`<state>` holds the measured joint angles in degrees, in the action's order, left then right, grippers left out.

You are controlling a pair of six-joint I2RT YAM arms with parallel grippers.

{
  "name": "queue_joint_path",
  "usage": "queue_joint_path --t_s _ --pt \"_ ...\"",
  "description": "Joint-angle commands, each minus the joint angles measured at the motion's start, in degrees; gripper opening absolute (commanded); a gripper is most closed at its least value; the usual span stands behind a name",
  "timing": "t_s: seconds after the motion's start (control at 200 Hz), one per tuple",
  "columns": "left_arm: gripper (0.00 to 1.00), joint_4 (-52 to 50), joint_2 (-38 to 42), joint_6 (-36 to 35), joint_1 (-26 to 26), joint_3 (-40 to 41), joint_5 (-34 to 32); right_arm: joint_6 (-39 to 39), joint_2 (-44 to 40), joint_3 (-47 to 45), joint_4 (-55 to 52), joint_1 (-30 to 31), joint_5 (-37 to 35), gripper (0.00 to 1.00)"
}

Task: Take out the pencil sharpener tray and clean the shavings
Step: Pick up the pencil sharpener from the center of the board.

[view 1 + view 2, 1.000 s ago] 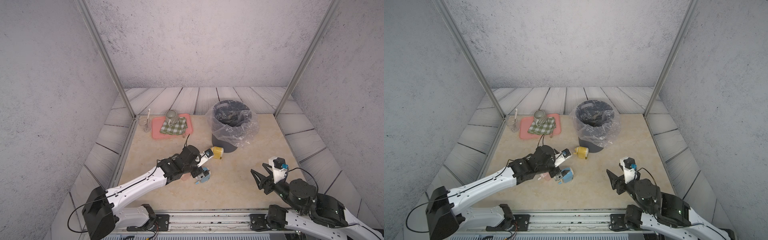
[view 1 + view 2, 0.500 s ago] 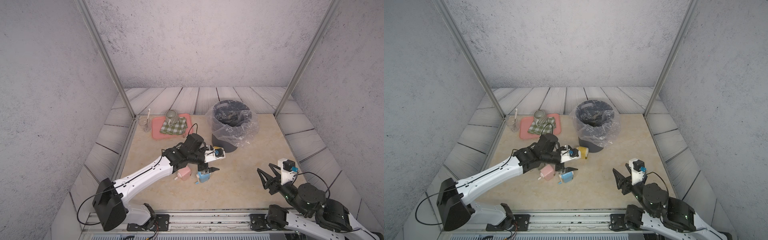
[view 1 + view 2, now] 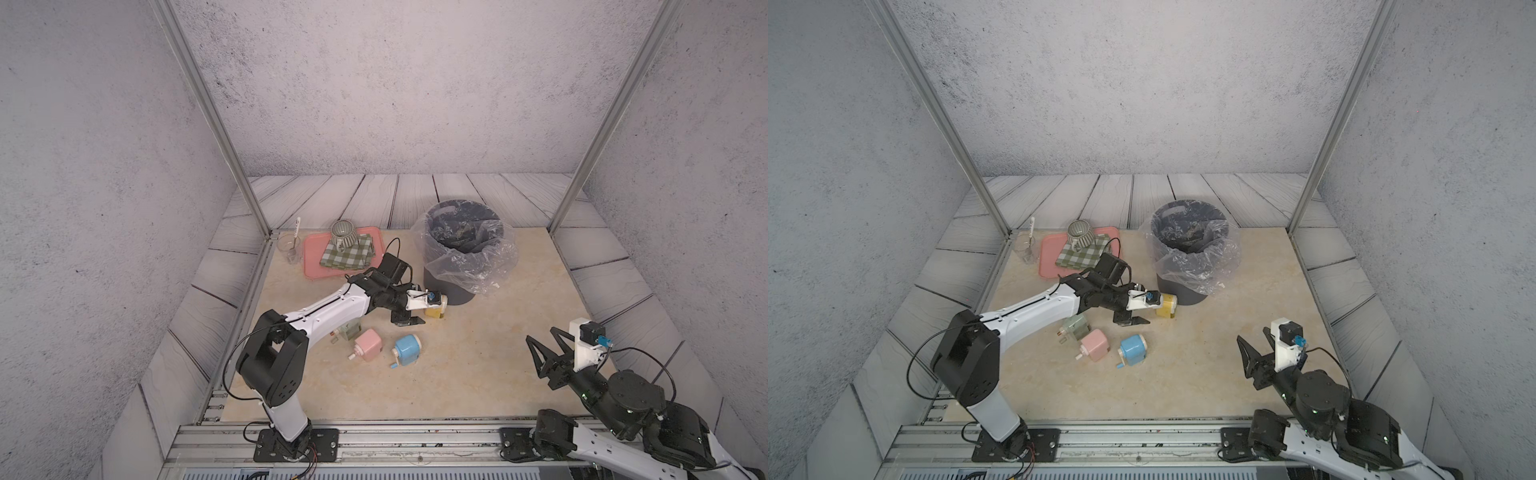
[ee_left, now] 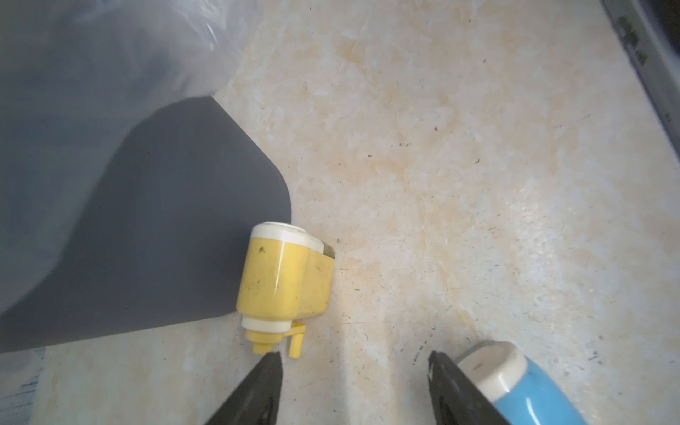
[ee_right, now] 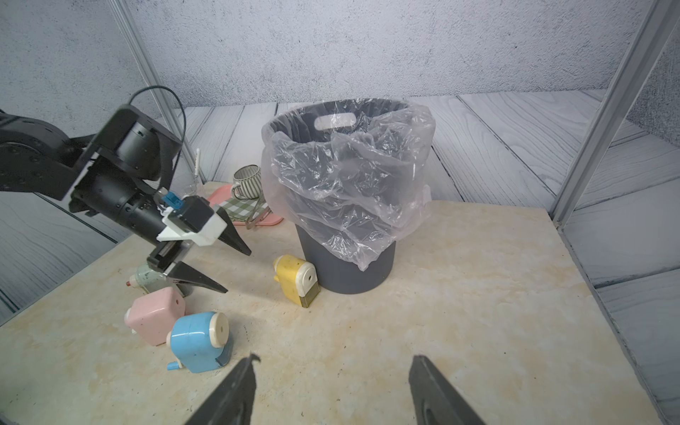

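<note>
A yellow pencil sharpener (image 3: 436, 309) (image 3: 1167, 306) (image 5: 296, 277) stands against the foot of the grey bin (image 3: 461, 249), its crank toward my left arm. Its olive tray (image 5: 309, 296) sits closed in the base below the white front face. The shavings are hidden. My left gripper (image 4: 353, 355) (image 5: 238, 272) hovers open just short of the crank (image 4: 294, 340), with nothing between its fingers. Near the front right of the table, my right gripper (image 3: 540, 333) (image 5: 335, 357) stands open and empty above bare table.
Blue (image 3: 406, 348), pink (image 3: 369, 344) and green (image 3: 348, 330) sharpeners lie close together left of centre, the blue one beside a left finger (image 4: 452, 390). The bin has a loose plastic liner (image 5: 349, 191). A pink serving tray (image 3: 311, 257) with checked cloth and mug sits back left.
My left arm has swung from over the blue and pink sharpeners toward the yellow one by the bin, and its jaws have narrowed. The right arm has drawn back slightly to the right.
</note>
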<state>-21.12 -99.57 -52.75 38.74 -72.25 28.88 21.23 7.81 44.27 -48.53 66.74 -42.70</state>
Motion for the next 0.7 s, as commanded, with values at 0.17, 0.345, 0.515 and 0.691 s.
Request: queue_joint_path --t_s 0.17,0.345,0.515,0.691 --pt "0.74 4.17 -7.21 -0.38 -0.15 -4.88 -5.69 1.28 -1.57 1.54 -3.42 0.14 -1.07 0.68" --pt "0.74 5.36 -10.48 1.64 -1.26 -7.57 -4.94 1.38 -2.01 1.58 -3.56 0.10 -0.73 0.68" --pt "0.74 5.78 -12.46 0.78 -1.48 -9.07 -4.62 1.28 -1.68 1.60 -3.57 0.10 -0.15 0.68" --pt "0.75 6.53 -14.10 -0.07 -1.48 -9.50 -2.78 1.19 -0.82 1.68 -3.60 0.11 0.58 0.68"
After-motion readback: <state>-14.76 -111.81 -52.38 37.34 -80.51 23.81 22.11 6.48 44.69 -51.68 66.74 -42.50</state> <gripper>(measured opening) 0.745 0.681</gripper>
